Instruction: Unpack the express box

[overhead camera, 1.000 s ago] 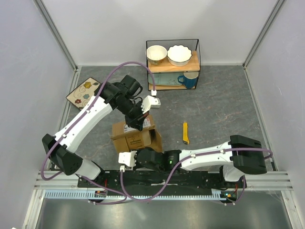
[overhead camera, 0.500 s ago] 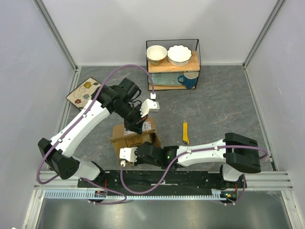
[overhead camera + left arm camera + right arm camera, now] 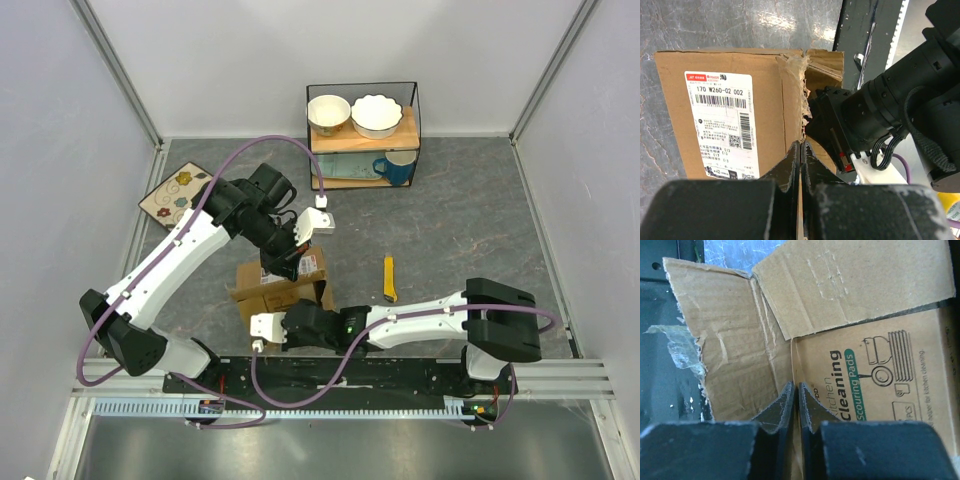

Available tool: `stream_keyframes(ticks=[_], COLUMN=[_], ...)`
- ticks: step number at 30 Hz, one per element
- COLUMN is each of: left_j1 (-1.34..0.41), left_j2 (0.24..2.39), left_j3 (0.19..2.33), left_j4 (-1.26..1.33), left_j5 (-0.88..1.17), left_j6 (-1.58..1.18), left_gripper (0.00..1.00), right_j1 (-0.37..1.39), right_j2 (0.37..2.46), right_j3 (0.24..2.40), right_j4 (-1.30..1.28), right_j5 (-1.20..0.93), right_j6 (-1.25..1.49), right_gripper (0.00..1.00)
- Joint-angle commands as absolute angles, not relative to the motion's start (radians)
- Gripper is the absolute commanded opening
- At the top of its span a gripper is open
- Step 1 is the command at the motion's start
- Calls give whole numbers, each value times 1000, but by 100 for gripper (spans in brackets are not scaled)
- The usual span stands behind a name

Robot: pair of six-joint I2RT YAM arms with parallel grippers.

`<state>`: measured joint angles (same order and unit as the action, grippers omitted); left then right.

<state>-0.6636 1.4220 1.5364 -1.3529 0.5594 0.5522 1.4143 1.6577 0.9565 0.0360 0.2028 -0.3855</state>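
The express box (image 3: 272,290) lies on its side near the table's front, white label up, also in the left wrist view (image 3: 760,100). My left gripper (image 3: 287,268) is shut on the box's torn top edge (image 3: 801,150). Its open flaps (image 3: 730,355) fill the right wrist view. Inside lies a smaller brown package (image 3: 865,370) printed "Kitchen Cleaning Scouring Pads". My right gripper (image 3: 290,314) reaches into the open near end and is shut on the package's left edge (image 3: 796,387). Its black body shows in the left wrist view (image 3: 860,115).
A yellow utility knife (image 3: 390,278) lies right of the box. A wire rack (image 3: 414,120) at the back holds two bowls (image 3: 328,113) and a blue mug (image 3: 398,168). A floral tile (image 3: 175,192) lies at the far left. Grey walls enclose the table.
My right gripper has moved lower at the box's open end. My left arm shifted slightly and the box's right flap has folded inward.
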Motion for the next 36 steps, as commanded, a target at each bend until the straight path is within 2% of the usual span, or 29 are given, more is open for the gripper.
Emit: stream_keyframes(ticks=[1,4,8,9,11,15,27,36], left_j1=[-669,-669,-669,-669,-669,-669,-667,-611], left_j2=[1397,1388,1382,1381,1381,1381,1446,1505], left_j3=[1562,1557,1563,1563,1560,1545,1463,1476], left_j4=[-1539,-1539,-1539,-1539,-1539,-1539,-1421,-1350], left_j5=[569,583,597,597,595,574,427,292], left_j6=[569,563,561,561,558,569,554,514], left_gripper=[2,2,2,2,2,2,2,2], right_j1=[1414,1416,1422,1425,1428,1439,1571,1637], right_j2=[1701,1707,1683,1681,1683,1658,1299,1080], right_j3=[1011,1017,999,996,994,997,997,1014], right_j4=[28,37,83,84,86,83,-54,-236], right_j5=[231,293,314,319,321,336,431,613], right_j6=[-376,-396,-413,-414,-417,-402,-240,-132], right_gripper=[9,7,13,6,0,0,0,0])
